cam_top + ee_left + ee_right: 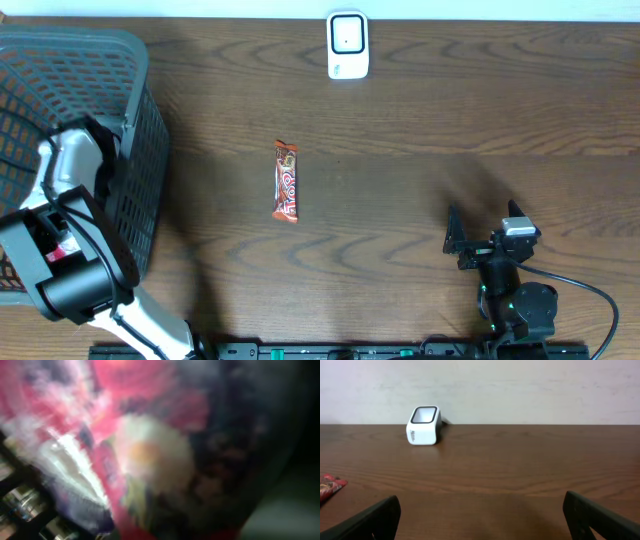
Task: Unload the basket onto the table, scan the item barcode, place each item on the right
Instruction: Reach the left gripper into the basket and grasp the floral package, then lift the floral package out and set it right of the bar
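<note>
The white barcode scanner [347, 45] stands at the table's far edge and shows in the right wrist view too [424, 425]. My left arm [60, 265] reaches down into the grey mesh basket [140, 120], and its gripper is hidden there. A blurred red, white and dark packaged item [145, 455] fills the left wrist view very close up. No fingers show in it, so I cannot tell whether the item is held. My right gripper [455, 240] [481, 502] rests open near the front right with nothing between its fingers.
An orange-red snack bar [286, 180] lies flat mid-table, with one end visible at the left edge of the right wrist view [329, 485]. The basket takes up the table's left side. Bare wood lies between the bar and the scanner.
</note>
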You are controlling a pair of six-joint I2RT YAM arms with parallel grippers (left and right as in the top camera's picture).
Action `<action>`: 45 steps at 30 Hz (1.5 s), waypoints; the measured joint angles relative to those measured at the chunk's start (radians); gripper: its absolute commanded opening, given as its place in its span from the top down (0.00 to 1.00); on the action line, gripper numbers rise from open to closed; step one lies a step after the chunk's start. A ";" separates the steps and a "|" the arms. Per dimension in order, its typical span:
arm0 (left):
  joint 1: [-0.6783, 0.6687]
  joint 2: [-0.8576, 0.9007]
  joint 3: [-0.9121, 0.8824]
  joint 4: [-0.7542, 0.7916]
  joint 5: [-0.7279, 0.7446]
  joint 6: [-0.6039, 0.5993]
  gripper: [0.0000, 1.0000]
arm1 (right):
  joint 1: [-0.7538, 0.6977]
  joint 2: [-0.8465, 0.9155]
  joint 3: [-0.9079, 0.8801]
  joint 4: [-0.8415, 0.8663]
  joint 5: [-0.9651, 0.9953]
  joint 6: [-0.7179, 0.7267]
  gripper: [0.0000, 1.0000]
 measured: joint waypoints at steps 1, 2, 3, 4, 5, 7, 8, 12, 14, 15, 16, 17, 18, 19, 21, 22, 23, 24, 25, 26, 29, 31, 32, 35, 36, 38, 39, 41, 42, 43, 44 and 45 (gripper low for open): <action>0.000 0.001 0.036 -0.036 0.005 0.002 0.93 | 0.000 0.000 0.000 0.000 0.000 0.000 0.01; 0.000 0.004 0.077 -0.082 0.006 0.002 0.93 | 0.000 0.000 0.000 0.000 0.000 0.000 0.01; 0.000 0.004 0.120 -0.117 0.012 0.002 0.93 | 0.000 0.000 0.000 0.000 0.000 0.000 0.01; 0.000 0.004 0.175 -0.162 0.015 0.003 0.93 | 0.000 0.000 0.000 0.000 0.000 0.000 0.01; 0.000 0.004 0.224 -0.195 0.017 0.003 0.93 | 0.000 0.000 0.000 0.000 0.000 0.000 0.01; 0.000 0.004 0.324 -0.256 0.021 0.006 0.93 | 0.000 0.000 0.000 0.000 0.000 0.000 0.01; 0.000 0.003 0.376 -0.282 0.021 0.006 0.93 | 0.000 0.000 0.000 0.000 0.000 0.000 0.01; 0.000 -0.013 0.537 -0.333 0.029 0.010 0.93 | 0.000 0.000 0.000 0.000 0.000 0.000 0.01; 0.000 -0.032 0.599 -0.333 0.047 0.010 0.92 | 0.000 0.000 0.000 0.000 0.000 0.000 0.01; 0.000 -0.045 0.623 -0.333 0.058 0.010 0.93 | 0.000 0.000 0.000 0.000 0.000 0.000 0.01; 0.000 -0.059 0.643 -0.333 0.072 0.010 0.93 | 0.000 0.000 0.000 0.000 0.000 0.000 0.01; 0.000 -0.080 0.663 -0.330 0.091 0.010 0.93 | 0.000 0.000 0.000 0.000 0.000 0.000 0.01; 0.000 -0.101 0.677 -0.322 0.109 0.010 0.93 | 0.000 0.000 0.000 0.000 0.000 0.000 0.01; 0.000 -0.123 0.687 -0.312 0.127 0.011 0.93 | 0.000 0.000 0.000 0.000 0.000 0.000 0.01; 0.000 -0.179 0.697 -0.270 0.170 0.010 0.93 | 0.000 0.000 0.000 0.000 0.000 0.000 0.01; 0.000 -0.214 0.699 -0.243 0.199 0.010 0.93 | 0.000 0.000 0.000 0.000 0.000 0.000 0.01; 0.000 -0.244 0.702 -0.217 0.227 0.010 0.93 | 0.000 0.000 0.000 0.000 0.000 0.000 0.01; 0.000 -0.275 0.703 -0.188 0.259 0.010 0.93 | 0.000 0.000 0.000 0.000 0.000 0.000 0.01; 0.001 -0.306 0.703 -0.153 0.292 0.010 0.93 | 0.000 0.000 0.000 0.000 0.000 0.000 0.01; 0.001 -0.337 0.704 -0.119 0.330 0.009 0.93 | 0.000 0.000 0.000 0.000 0.000 0.000 0.01; 0.001 -0.430 0.706 -0.026 0.459 0.010 0.93 | 0.000 0.000 0.000 0.000 0.000 0.000 0.01; -0.007 -0.478 0.708 0.017 0.549 0.010 0.93 | 0.000 0.000 0.000 0.000 0.000 0.000 0.01; -0.017 -0.499 0.712 0.031 0.593 0.010 0.93 | 0.000 0.000 0.000 0.000 0.000 0.000 0.01; -0.086 -0.529 0.723 0.047 0.721 0.014 0.93 | 0.000 0.000 0.000 0.000 0.000 0.000 0.01; -0.111 -0.530 0.723 0.047 0.740 0.019 0.93 | 0.000 0.000 0.000 0.000 0.000 0.000 0.01; -0.180 -0.521 0.723 0.047 0.784 0.048 0.93 | 0.000 0.000 0.000 0.000 0.000 0.000 0.01; -0.217 -0.512 0.723 0.046 0.799 0.073 0.93 | 0.000 0.000 0.000 0.000 0.000 0.000 0.01; -0.286 -0.489 0.723 0.045 0.821 0.124 0.93 | 0.000 0.000 0.000 0.000 0.000 0.000 0.01; -0.322 -0.476 0.722 0.045 0.828 0.148 0.93 | 0.000 0.000 0.000 0.000 0.000 0.000 0.01; -0.353 -0.465 0.722 0.044 0.832 0.171 0.93 | 0.000 0.000 0.000 0.000 0.000 0.000 0.01; -0.393 -0.451 0.720 0.042 0.837 0.192 0.93 | 0.000 0.000 0.000 0.000 0.000 0.000 0.01; -0.426 -0.440 0.717 0.042 0.840 0.208 0.93 | 0.000 0.000 0.000 0.000 0.000 0.000 0.01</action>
